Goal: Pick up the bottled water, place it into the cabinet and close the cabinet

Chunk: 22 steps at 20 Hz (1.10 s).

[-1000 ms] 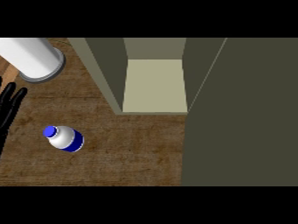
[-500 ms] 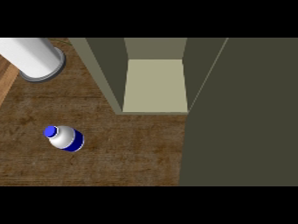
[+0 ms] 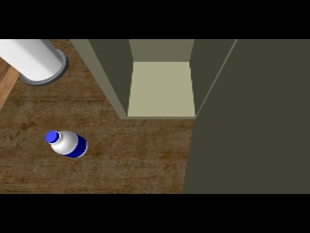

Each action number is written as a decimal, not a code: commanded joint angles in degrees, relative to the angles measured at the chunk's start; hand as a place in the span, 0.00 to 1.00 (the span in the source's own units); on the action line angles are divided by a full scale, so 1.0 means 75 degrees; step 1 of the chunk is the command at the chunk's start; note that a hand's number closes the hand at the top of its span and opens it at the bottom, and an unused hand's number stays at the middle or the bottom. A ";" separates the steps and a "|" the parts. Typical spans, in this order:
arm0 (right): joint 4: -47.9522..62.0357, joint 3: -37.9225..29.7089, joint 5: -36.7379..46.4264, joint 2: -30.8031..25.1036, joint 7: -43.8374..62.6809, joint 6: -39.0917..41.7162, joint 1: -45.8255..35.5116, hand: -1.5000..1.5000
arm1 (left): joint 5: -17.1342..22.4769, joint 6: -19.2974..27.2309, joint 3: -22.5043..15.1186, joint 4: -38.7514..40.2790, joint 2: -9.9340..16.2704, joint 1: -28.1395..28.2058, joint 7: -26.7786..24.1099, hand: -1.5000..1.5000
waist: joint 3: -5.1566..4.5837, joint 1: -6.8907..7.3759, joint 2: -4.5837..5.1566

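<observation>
— One bottle (image 3: pixel 67 144) stands upright on the wooden counter (image 3: pixel 130 154), blue cap up, untouched, left of the cabinet (image 3: pixel 161 91).
— And the hands?
— Neither shows, so their state can't be told.
— The cabinet?
— Open, door (image 3: pixel 258 118) swung wide, shelf ready to receive it. A white cylinder (image 3: pixel 30 59) sits far left.

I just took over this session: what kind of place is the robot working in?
Most likely a kitchen counter: a wooden countertop carries a bottled water and a white cylinder, with an open cabinet standing on it. Neither hand is in view.
</observation>
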 commanded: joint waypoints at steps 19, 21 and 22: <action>-0.1165 0.0714 0.0716 -0.0112 0.1890 -0.0775 -0.0884 0.00 | -0.4149 -0.0916 -0.0380 0.2472 -0.1549 -0.1386 -0.1207 0.00 | -0.0010 -0.0053 0.0011; -0.0963 0.0816 0.0479 -0.0236 0.0934 -0.0570 -0.0100 0.00 | -0.5179 -0.1027 -0.0311 0.3317 -0.1725 -0.1747 -0.1958 0.00 | -0.0006 -0.0128 0.0014; -0.1038 0.0853 0.0729 0.0020 0.1690 -0.0926 -0.0877 0.00 | -0.4765 -0.0969 -0.0397 0.3184 -0.1550 -0.1645 -0.1521 0.00 | -0.0008 -0.0063 0.0011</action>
